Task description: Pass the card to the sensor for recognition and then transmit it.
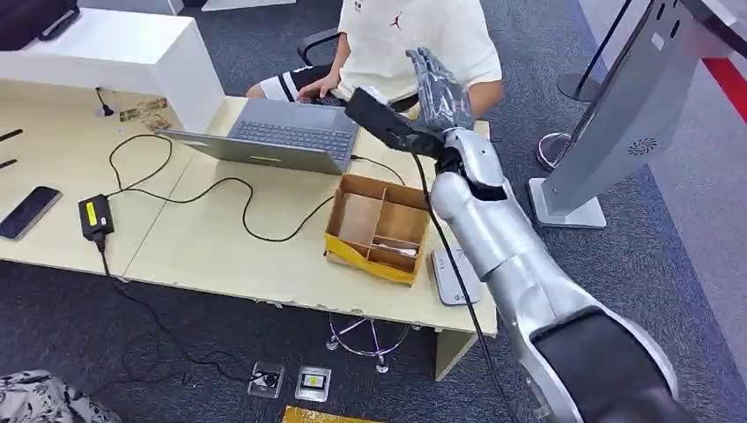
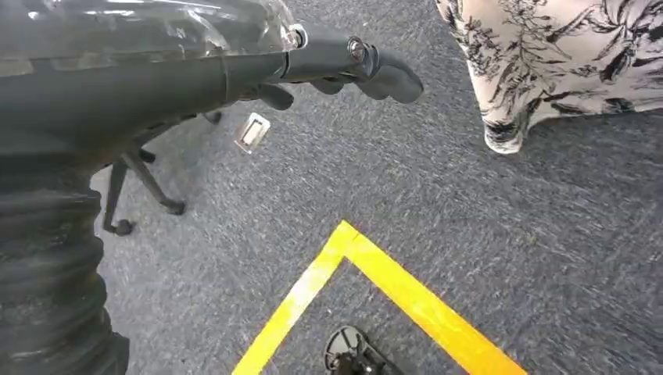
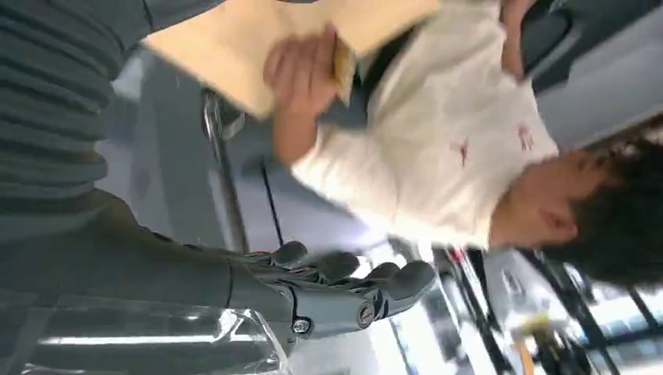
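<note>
My right hand (image 1: 438, 88) is raised above the table's far edge, right in front of a seated person in a white shirt (image 1: 414, 40). Its fingers (image 3: 344, 289) are stretched out and apart with nothing in them. In the right wrist view the person's hand (image 3: 301, 74) holds a small yellowish card (image 3: 344, 62), blurred, apart from my fingers. A flat grey sensor (image 1: 454, 278) lies on the table's near right corner beside a cardboard box (image 1: 379, 229) with compartments. My left hand (image 2: 344, 66) hangs over the carpet, fingers loosely extended and empty.
A grey laptop (image 1: 282, 137) sits open before the person, with a black cable and power brick (image 1: 95, 216) and a phone (image 1: 28, 211) to the left. A grey kiosk stand (image 1: 617, 123) rises on the right. Yellow floor tape (image 2: 352, 266) and a patterned cloth (image 2: 563, 62) lie below.
</note>
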Motion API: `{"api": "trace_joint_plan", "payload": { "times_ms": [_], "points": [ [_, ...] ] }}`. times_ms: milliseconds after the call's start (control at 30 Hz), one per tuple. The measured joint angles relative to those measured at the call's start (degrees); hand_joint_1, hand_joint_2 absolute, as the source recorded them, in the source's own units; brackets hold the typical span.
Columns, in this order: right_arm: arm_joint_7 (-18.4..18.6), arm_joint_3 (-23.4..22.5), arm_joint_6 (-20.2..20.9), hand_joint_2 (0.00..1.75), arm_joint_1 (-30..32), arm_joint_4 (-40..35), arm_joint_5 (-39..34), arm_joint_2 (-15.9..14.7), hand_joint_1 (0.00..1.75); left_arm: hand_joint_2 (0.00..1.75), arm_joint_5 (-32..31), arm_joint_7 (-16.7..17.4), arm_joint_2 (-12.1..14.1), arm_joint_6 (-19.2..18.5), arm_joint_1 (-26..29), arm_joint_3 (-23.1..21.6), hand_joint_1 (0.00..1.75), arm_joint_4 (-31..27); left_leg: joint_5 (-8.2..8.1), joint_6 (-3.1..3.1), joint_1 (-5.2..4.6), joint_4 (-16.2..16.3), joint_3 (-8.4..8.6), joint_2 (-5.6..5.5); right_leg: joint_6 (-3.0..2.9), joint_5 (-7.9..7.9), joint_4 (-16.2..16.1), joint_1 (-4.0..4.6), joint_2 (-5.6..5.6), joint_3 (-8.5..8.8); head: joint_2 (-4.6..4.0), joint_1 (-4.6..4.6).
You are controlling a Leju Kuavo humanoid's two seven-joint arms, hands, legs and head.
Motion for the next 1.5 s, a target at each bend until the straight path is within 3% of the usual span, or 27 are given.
{"api": "trace_joint_plan", "payload": {
  "times_ms": [133,267,500,600,667,800,933,1200,1500],
  "points": [
    [5.2,-2.1,8.1,1.75,6.2,-14.2,-12.1,-3.0,0.0,1.75,0.6,-0.5,0.1,-0.2,0.2,0.0,0.0,0.0,-0.01,0.0,0.0,0.1,0.02,0.05,0.0,0.0,0.0,0.0,0.05,-0.02,0.0,0.06],
    [10.1,-3.1,13.0,1.75,13.6,-29.5,-18.9,-7.2,0.0,1.75,0.7,-0.6,0.1,-0.2,0.4,0.0,0.0,-0.1,-0.02,0.03,0.0,0.2,-0.01,0.02,0.0,0.0,0.0,0.0,0.01,0.02,0.0,0.07],
    [13.8,-3.3,16.0,1.75,19.9,-43.4,-24.6,-11.3,0.0,1.75,0.9,-0.6,0.4,-0.2,0.6,-0.1,0.0,-0.2,-0.07,0.05,0.0,0.1,-0.03,0.41,0.13,0.09,0.0,0.0,0.27,-0.02,0.0,0.09],
    [14.0,-2.0,14.8,1.75,27.1,-52.7,-24.2,-15.2,0.0,1.75,1.3,0.1,0.4,-0.1,0.7,-0.2,0.0,-0.6,-0.03,0.09,-0.02,0.2,-0.21,0.21,0.14,0.09,-0.1,-0.02,0.13,-0.08,0.0,0.11],
    [13.7,-0.3,13.2,1.75,28.6,-56.0,-21.4,-16.8,0.0,1.75,1.3,0.7,0.4,0.0,0.6,-0.3,0.0,-0.8,-0.06,0.09,-0.05,0.2,-0.21,0.46,0.15,0.11,0.0,-0.06,0.29,-0.15,0.0,0.07],
    [13.0,6.6,7.8,1.75,33.3,-56.4,0.9,-17.2,0.0,1.75,-0.2,0.7,0.2,0.1,-0.4,-0.2,0.0,-0.8,-0.06,0.1,-0.02,0.2,-0.23,0.34,0.15,0.11,0.0,-0.03,0.25,-0.11,0.0,0.04],
    [10.2,11.2,6.7,1.75,34.1,-55.3,11.7,-16.4,0.0,1.75,-3.7,-0.2,0.0,0.1,-0.6,1.3,0.0,-0.7,-0.04,0.11,-0.02,0.1,-0.32,0.29,0.15,0.11,0.0,-0.03,0.18,-0.13,0.0,0.18],
    [7.0,18.6,6.3,1.75,34.2,-48.4,20.1,-11.9,0.0,1.75,-7.6,-1.2,-0.3,0.1,-0.8,5.5,0.0,-0.4,0.01,0.14,-0.02,0.1,-0.33,0.15,0.15,0.12,0.0,-0.04,0.06,-0.11,0.0,0.2],
    [5.5,21.3,5.5,1.75,33.3,-41.1,24.3,-7.4,0.0,1.75,-10.9,-1.2,-0.8,0.1,-0.7,9.1,0.0,-0.4,0.01,0.14,-0.02,0.2,-0.33,0.14,0.15,0.11,0.0,-0.03,0.06,-0.12,0.0,0.18]
  ]
}}
